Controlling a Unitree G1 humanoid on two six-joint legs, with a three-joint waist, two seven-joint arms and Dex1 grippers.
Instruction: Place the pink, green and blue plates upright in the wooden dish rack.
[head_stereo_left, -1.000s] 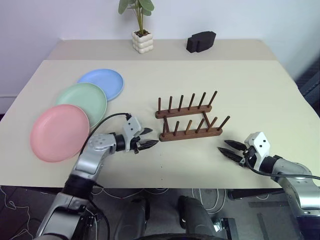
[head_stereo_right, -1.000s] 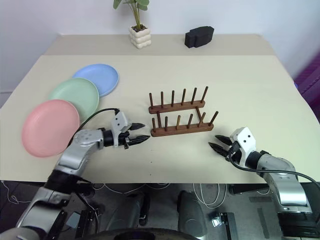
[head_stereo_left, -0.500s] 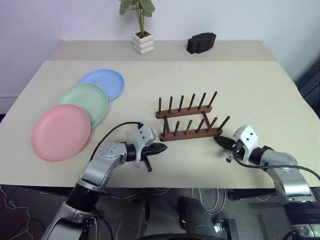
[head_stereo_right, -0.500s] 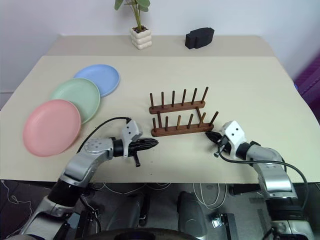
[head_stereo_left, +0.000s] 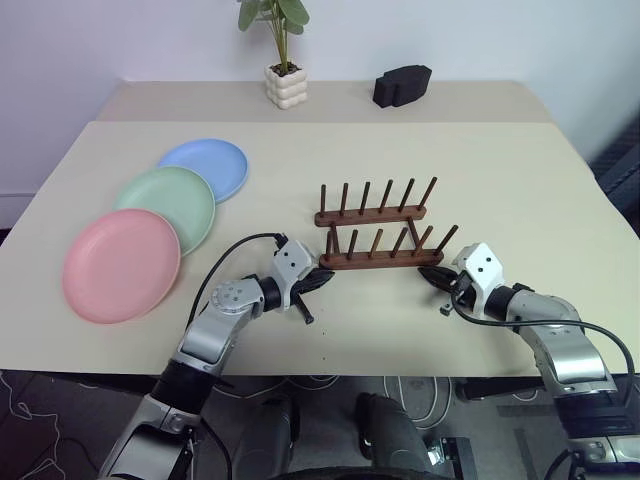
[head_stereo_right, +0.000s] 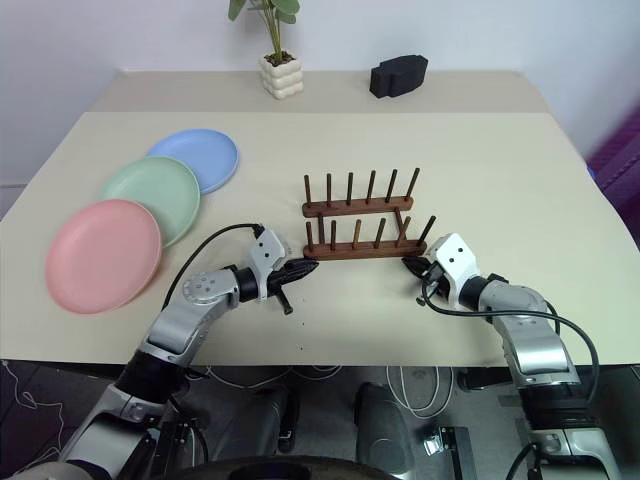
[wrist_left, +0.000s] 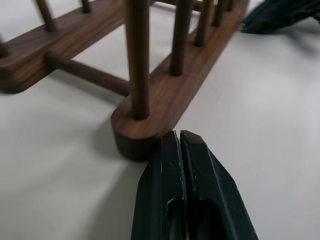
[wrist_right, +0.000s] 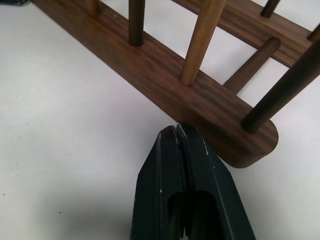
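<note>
The wooden dish rack (head_stereo_left: 378, 236) stands empty mid-table, two dark rails with upright pegs. My left gripper (head_stereo_left: 323, 277) is shut, and its tips (wrist_left: 176, 138) press against the left end of the near rail (wrist_left: 150, 131). My right gripper (head_stereo_left: 428, 279) is shut too, with its tips (wrist_right: 176, 130) against the right end of that rail (wrist_right: 220, 125). Neither holds anything. The pink plate (head_stereo_left: 121, 265), green plate (head_stereo_left: 166, 206) and blue plate (head_stereo_left: 205, 168) lie flat and overlapping in a diagonal row at the table's left, apart from both grippers.
A potted plant in a white pot (head_stereo_left: 284, 84) and a black object (head_stereo_left: 402, 83) stand at the table's far edge. The table's front edge (head_stereo_left: 330, 368) runs close below both arms. Bare tabletop lies right of and beyond the rack.
Both grippers have shut and closed in on the two ends of the rack's near rail. The rack has slid a little away from me and sits squarer.
</note>
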